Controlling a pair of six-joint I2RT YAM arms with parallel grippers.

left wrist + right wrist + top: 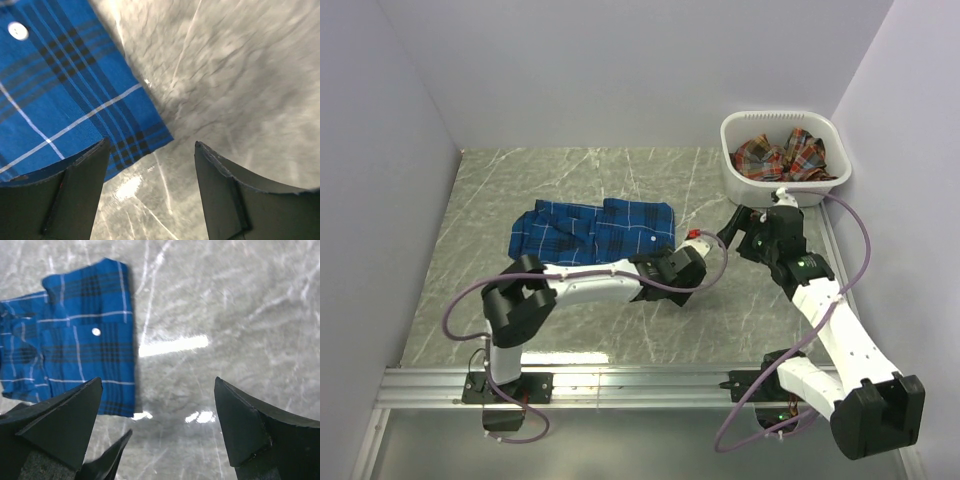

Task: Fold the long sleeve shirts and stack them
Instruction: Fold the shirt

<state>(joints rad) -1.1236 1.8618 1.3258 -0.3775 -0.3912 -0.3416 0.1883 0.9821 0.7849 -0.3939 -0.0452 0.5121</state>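
The left gripper [150, 145] and right gripper [157, 382], two pairs of dark wedge-shaped fingers, hang spread and empty over the glossy grey marbled table [620, 330], where one blue plaid shirt [595, 230] lies folded flat, while one crumpled red-orange plaid shirt [780, 155] fills one white basket [735, 125].

Folded shirt [592, 232] on table [620, 335] centre; second shirt [780, 155] in basket [748, 187], far right corner.

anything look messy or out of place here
Nothing is spilled or damaged. The blue shirt lies folded on the table, its upper edge slightly uneven. The red plaid shirt sits crumpled in the white basket, not yet folded.
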